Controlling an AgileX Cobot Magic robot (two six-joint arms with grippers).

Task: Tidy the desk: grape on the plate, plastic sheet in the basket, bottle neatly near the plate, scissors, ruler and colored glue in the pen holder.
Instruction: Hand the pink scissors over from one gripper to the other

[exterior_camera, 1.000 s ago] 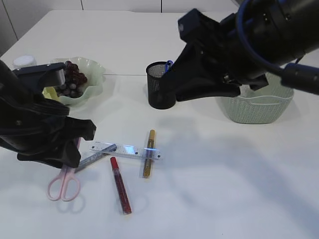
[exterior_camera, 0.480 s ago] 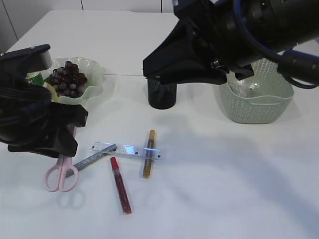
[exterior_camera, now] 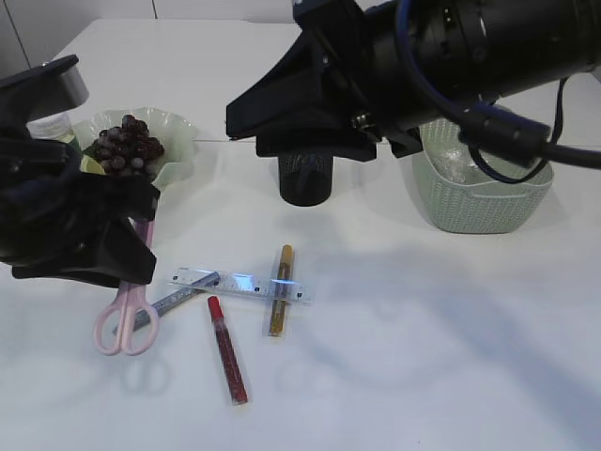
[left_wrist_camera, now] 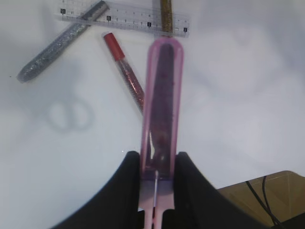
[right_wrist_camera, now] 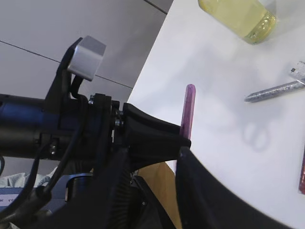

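Gripping the pink scissors (left_wrist_camera: 162, 95) with the left gripper (left_wrist_camera: 157, 162): fingers (left_wrist_camera: 128, 186) clenched on either side of the sheathed blades, handles hanging lowest, raised clear of the white table (exterior_camera: 423, 376) near its left edge, with their shadow just below

Toward the far left corner, a wavy green plate (exterior_camera: 183, 141) with the grape (exterior_camera: 127, 150) heaped on it; just beside the plate on the side nearer the left edge, the bottle (right_wrist_camera: 238, 14) of yellow liquid, mostly hidden behind the arm in the exterior view

Left of the table's middle, lying flat: a clear ruler (exterior_camera: 239, 284), silver glue (exterior_camera: 178, 299) overlapping its left end, gold glue (exterior_camera: 280, 289) crossing its right end, red glue (exterior_camera: 226, 349) just beside its near edge, toward the front edge

Behind these, a black mesh pen holder (exterior_camera: 305, 178), upright; reaching over it from the right, the right gripper (exterior_camera: 254, 127), jaws parted and nothing seen between them

Toward the far right edge, a pale green basket (exterior_camera: 484, 202) with the crumpled plastic sheet (exterior_camera: 460, 169) inside
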